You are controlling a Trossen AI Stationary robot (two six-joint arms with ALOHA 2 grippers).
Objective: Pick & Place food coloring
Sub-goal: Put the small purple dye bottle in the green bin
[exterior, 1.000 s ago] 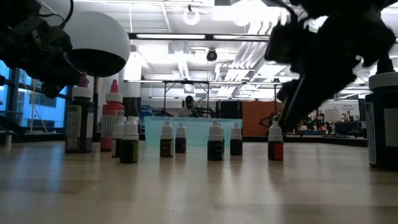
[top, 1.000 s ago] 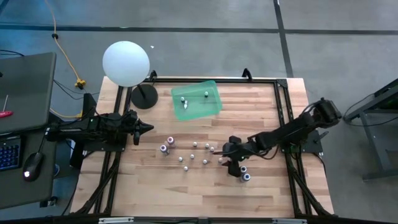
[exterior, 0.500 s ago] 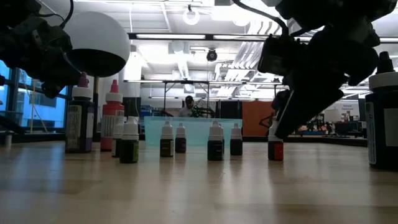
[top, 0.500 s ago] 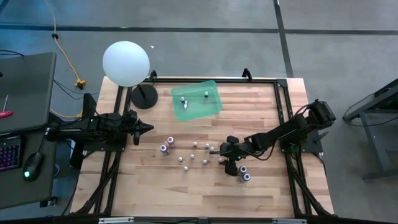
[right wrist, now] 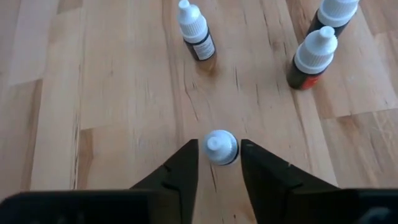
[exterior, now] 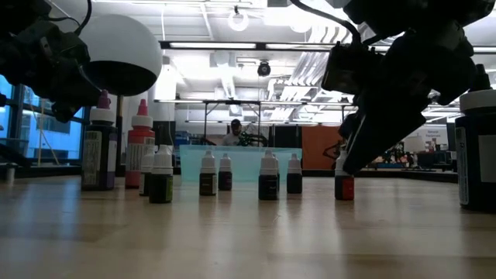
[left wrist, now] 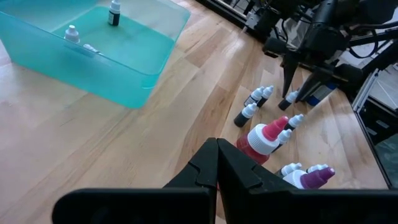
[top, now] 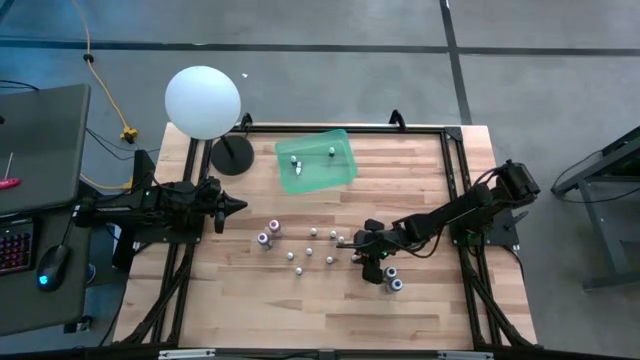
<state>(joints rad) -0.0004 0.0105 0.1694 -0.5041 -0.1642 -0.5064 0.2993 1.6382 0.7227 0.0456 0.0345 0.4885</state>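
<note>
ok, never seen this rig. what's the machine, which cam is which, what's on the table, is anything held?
Two dark robot arms work at a wooden table. One picture looks straight down, one looks level across the tabletop, and one comes from each wrist. Small food coloring bottles stand mid-table, and a few sit in a teal tray. A white globe lamp stands at a far corner. The right pincer straddles one white-capped bottle, fingers either side, apparently closing. The left pincer waits shut at the table's left edge.

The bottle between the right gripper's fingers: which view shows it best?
Right wrist view: the bottle sits capped between both fingers. High view shows only a speck at the right gripper; low view half hides it; left wrist view shows it far off.
</note>
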